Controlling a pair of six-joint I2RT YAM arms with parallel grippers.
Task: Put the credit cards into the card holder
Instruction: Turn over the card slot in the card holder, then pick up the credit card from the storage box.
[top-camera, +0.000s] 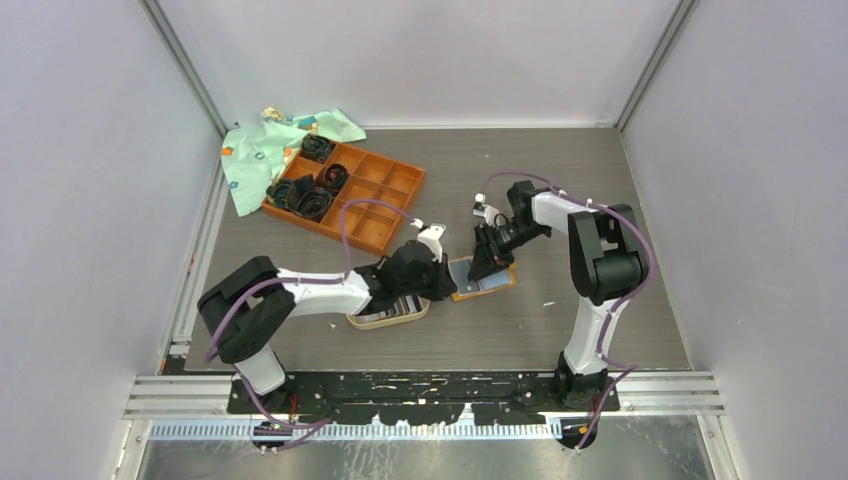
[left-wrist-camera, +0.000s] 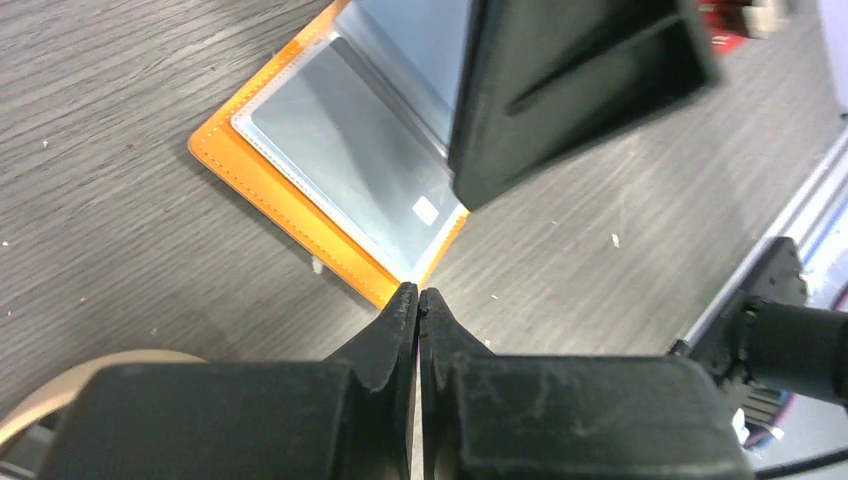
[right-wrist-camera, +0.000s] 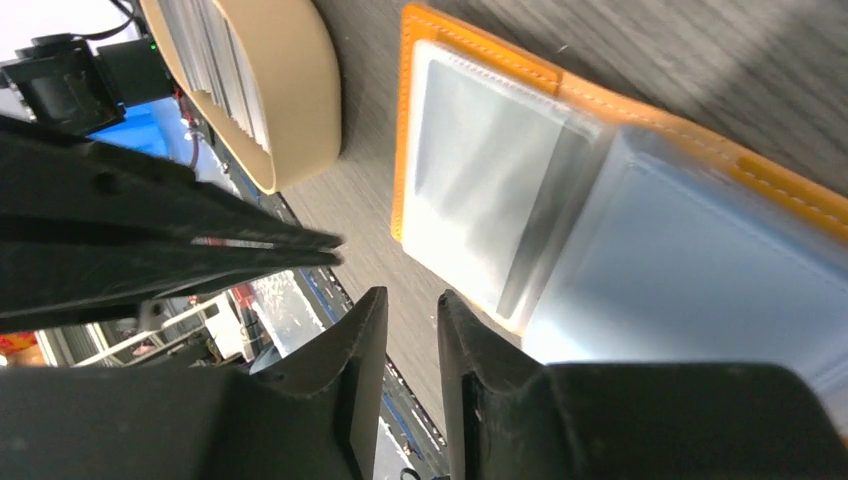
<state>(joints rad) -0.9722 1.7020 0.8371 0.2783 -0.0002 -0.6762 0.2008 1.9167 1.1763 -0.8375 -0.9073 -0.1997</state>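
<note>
Finds the card holder (left-wrist-camera: 340, 170) spread open on the bench (top-camera: 600, 200), clear sleeves up, with the left fingers (left-wrist-camera: 388, 335) almost shut and empty just off its corner, the right fingers (right-wrist-camera: 350, 345) slightly apart over the sleeves, and credit cards stacked in the tan dish (right-wrist-camera: 305, 100).

The card holder (left-wrist-camera: 330, 170) has an orange leather-like cover with stitched edges and clear glossy plastic sleeves (they catch the light in pale streaks). The table (left-wrist-camera: 120, 200) looks like matt grey wood grain. The left gripper (left-wrist-camera: 418, 298) is matt black plastic, faintly scuffed. The dish (right-wrist-camera: 290, 90) has a smooth tan rim.
</note>
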